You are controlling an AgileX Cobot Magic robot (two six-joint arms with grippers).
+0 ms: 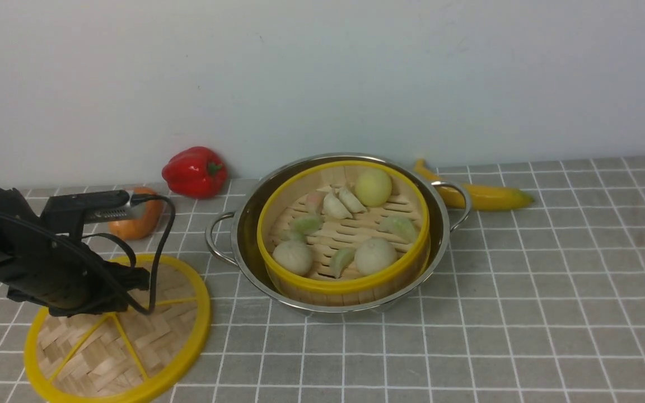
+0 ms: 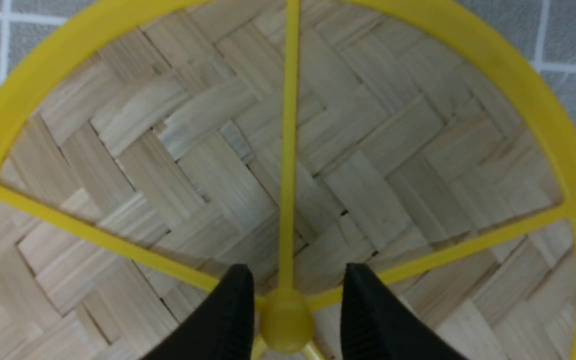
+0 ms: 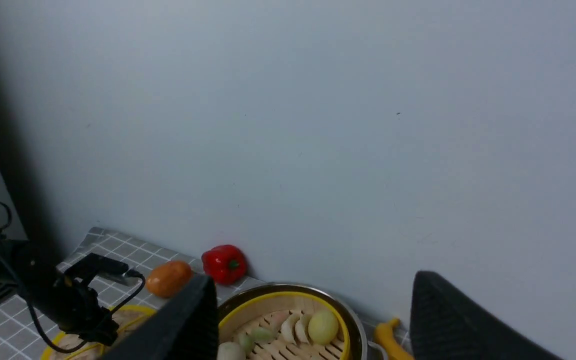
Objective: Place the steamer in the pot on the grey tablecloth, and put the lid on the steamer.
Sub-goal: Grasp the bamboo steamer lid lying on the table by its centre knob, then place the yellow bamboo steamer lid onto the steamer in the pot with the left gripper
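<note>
1. One grip is at risk: the left tool [image 2: 298,272] is parted either side of the lid's [image 1: 132,341] hub [image 2: 285,320], with a gap seen on one side, so nothing is grasped yet. If the tool is closed off-centre, the small round hub could be squeezed out.
2. One tilt is to be feared: held by the hub alone, the lid could hang askew and be caught on the rim of the steamer [image 1: 345,282] or pot [image 1: 244,224].
3. One knock is possible: the orange fruit [image 1: 143,221] just behind the left arm could be nudged as the lid is carried.
4. The right tool [image 3: 310,282] is spread wide and empty, well above the pot.
5. The steamer is already seated in the pot on the tablecloth [image 1: 524,308]. The lid is lying flat on the cloth, left of the pot and apart from it.
6. Counted: one pot, one steamer, one lid, two tools, one pepper [image 1: 195,170], one banana [image 1: 485,196], one orange fruit. In the steamer, three buns [image 1: 373,187] and, as far as can be told, six dumplings [image 1: 335,207] are counted.
</note>
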